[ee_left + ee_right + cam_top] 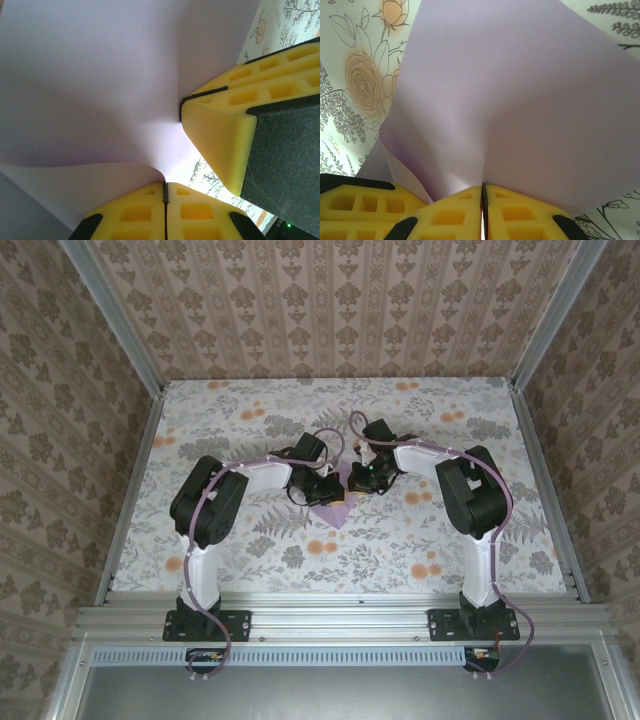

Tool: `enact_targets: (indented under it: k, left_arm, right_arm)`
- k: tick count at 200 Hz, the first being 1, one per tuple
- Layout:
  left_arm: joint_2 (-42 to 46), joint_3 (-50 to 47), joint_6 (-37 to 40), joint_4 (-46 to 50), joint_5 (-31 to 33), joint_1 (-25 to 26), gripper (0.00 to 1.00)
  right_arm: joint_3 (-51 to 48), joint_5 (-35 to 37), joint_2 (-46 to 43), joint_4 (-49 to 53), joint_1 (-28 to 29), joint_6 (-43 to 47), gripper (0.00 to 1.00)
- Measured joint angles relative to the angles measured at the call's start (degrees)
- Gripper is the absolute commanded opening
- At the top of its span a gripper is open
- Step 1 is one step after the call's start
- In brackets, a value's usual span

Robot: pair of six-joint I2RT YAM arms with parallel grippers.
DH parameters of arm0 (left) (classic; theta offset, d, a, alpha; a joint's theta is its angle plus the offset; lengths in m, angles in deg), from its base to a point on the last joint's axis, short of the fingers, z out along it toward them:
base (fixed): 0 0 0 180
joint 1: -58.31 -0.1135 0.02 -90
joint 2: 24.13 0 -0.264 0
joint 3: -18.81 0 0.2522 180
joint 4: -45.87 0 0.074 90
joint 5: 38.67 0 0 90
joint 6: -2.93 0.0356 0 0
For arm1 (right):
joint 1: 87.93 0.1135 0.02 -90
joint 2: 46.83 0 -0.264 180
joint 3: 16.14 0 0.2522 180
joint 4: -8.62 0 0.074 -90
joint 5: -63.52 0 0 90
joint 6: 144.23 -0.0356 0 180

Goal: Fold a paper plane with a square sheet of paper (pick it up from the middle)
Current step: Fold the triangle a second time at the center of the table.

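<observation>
Paper [520, 100] sits in left gripper [165, 192] and right gripper [483, 192]

Plain pale lilac, not a mark of print on it: that's the square sheet of paper [520, 100], deepening to mauve-grey along its folds. Beneath the sheet, the tabletop [420, 540] is off-white with grey ferns and leaves and peach-orange blossoms. At the sheet's edge, the right gripper [483, 195] is bright yellow trimmed in black, and the left gripper [165, 192] matches it. Either side of the sheet, the arms [210, 505] are white and black, with purple cables [531, 625]. Behind the sheet, the walls [330, 300] are dusty brown, striped with darker floral motifs.
</observation>
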Motion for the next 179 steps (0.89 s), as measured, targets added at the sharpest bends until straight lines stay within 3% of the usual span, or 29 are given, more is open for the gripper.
enact_targets:
  k: [107, 140, 159, 179]
  left_arm:
    - [-1.5, 0.7, 0.1, 0.0, -0.7, 0.0, 0.13]
    - [-1.6, 0.7, 0.5, -0.3, -1.5, 0.0, 0.22]
    - [-1.6, 0.7, 0.7, -0.9, -2.2, 0.0, 0.32]
    - [-1.6, 0.8, 0.8, -1.3, -3.1, 0.0, 0.35]
  right_arm:
    - [0.0, 0.0, 0.0, 0.0, 0.0, 0.2, 0.14]
    - [0.0, 0.0, 0.0, 0.0, 0.0, 0.4, 0.14]
    - [0.0, 0.0, 0.0, 0.2, -0.3, 0.7, 0.15]
    - [0.0, 0.0, 0.0, 0.2, -0.6, 0.9, 0.15]
